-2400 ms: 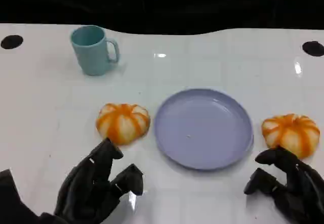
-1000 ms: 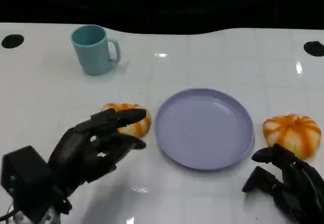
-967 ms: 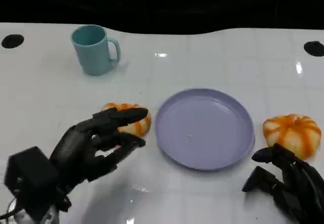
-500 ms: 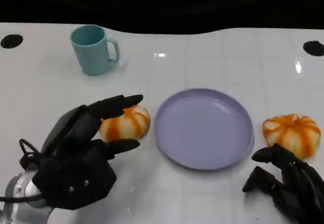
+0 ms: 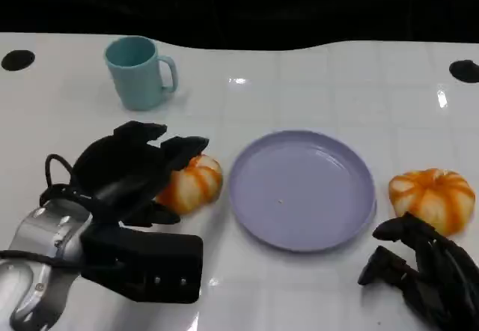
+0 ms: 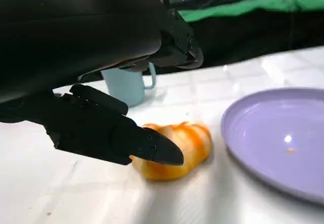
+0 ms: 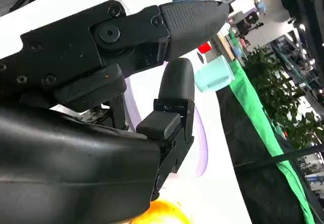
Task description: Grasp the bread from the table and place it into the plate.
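My left hand [image 5: 138, 168] arches over the bread [image 5: 191, 183] on the counter [image 5: 314, 84], fingers spread around it but not squeezing yet, so I can grab it. The plate [image 5: 301, 189] waits just right of it (a short trip). My right hand [image 5: 419, 271] rests near, holding nothing, beside another bread [image 5: 432, 196].

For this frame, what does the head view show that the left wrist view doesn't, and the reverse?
Head view alone: the second bread at the plate's far side, the right hand resting near it, and black discs at the table's corners.

Left wrist view alone: the left hand's fingertips seen from low down, poised just in front of the bread without clearly touching it, and green cloth behind the table.

Both: the left hand, the bread beside it, the purple plate, which holds no bread, and the teal mug.
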Robot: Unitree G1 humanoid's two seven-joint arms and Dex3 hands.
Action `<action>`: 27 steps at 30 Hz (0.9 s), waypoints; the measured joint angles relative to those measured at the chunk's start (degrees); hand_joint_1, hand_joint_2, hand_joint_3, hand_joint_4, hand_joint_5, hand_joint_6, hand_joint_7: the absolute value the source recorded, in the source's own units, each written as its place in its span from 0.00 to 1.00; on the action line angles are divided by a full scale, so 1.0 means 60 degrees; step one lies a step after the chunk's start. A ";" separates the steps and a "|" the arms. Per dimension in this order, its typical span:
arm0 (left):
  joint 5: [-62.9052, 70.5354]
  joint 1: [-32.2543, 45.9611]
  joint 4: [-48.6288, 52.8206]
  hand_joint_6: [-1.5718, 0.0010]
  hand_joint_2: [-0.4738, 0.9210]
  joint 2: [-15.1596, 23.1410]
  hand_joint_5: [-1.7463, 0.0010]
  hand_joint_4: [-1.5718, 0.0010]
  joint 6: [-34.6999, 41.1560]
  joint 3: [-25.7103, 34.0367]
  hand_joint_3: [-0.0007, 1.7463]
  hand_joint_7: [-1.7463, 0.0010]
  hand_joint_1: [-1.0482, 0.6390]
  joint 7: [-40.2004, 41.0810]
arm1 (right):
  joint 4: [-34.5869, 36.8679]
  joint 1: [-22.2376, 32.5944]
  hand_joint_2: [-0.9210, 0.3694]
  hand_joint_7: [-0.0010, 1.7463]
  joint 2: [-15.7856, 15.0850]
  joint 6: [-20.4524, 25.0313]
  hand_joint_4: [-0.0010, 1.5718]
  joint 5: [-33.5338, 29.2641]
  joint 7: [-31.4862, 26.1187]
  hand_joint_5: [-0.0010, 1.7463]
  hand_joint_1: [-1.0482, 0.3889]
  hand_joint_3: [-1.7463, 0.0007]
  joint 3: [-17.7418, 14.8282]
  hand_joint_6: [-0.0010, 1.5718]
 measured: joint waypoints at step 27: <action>-0.0047 -0.3468 0.6834 0.89 0.92 -0.1653 0.93 0.97 0.0952 -0.1760 0.00 1.00 0.32 0.1136 | 0.0116 -0.0055 0.00 0.66 -0.0072 -0.0066 0.44 0.0036 0.0209 0.85 0.37 0.88 -0.0039 0.40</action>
